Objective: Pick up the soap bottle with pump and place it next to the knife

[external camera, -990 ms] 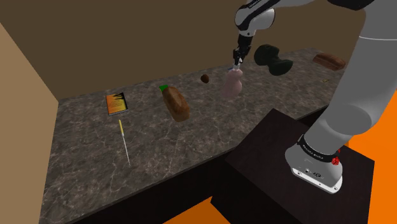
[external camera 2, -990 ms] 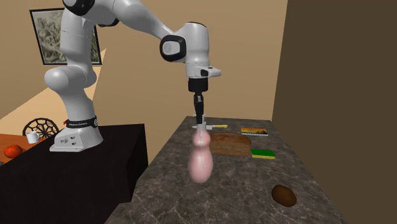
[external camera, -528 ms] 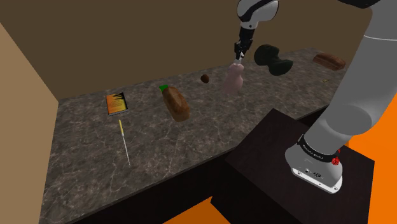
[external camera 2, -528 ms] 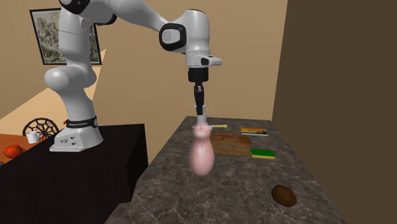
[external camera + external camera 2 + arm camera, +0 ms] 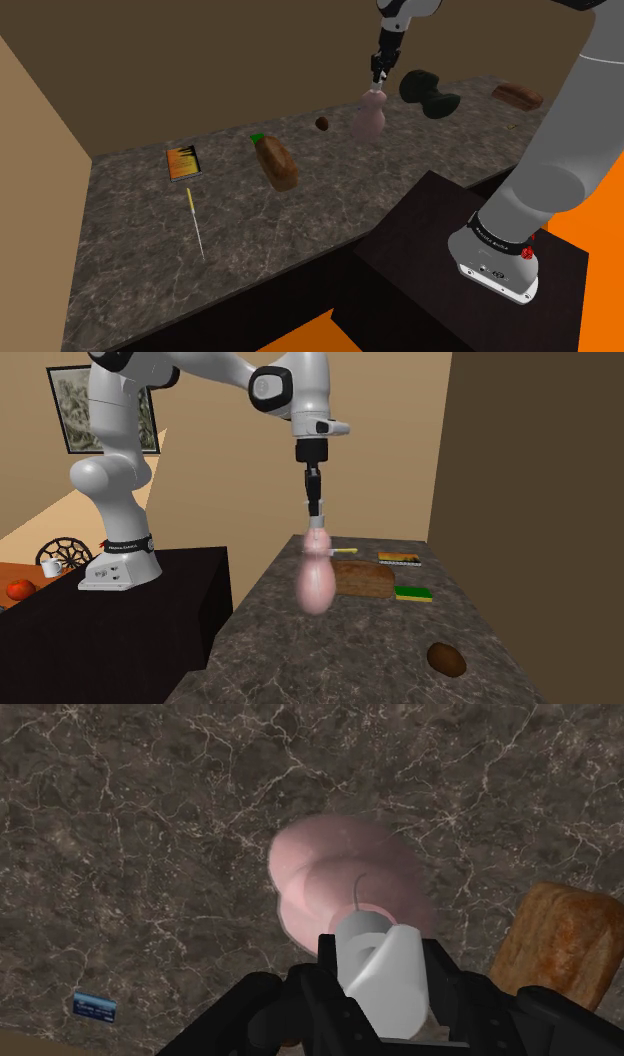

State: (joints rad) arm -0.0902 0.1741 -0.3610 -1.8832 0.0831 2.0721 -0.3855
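A pink soap bottle (image 5: 367, 118) with a white pump hangs in the air above the dark marble counter (image 5: 300, 220). My gripper (image 5: 378, 78) is shut on the pump head and the bottle dangles below it. In the second exterior view the gripper (image 5: 316, 517) points straight down with the bottle (image 5: 315, 582) under it. The wrist view looks down past the gripper (image 5: 385, 976), whose fingers clasp the white pump (image 5: 385, 966), onto the bottle (image 5: 335, 874). The knife (image 5: 196, 225), thin and pale yellow, lies on the counter far toward the shoulder view's left.
An orange book (image 5: 182, 163) lies behind the knife. A brown loaf (image 5: 275, 163) with a green sponge (image 5: 258, 137) sits between knife and bottle. A small brown lump (image 5: 322, 123), a dark dumbbell-shaped object (image 5: 428, 92) and another brown loaf (image 5: 516, 95) lie further along. Walls border the counter.
The gripper has risen with the soap bottle in it, so the bottle now hangs higher over the counter. Nothing else has moved.
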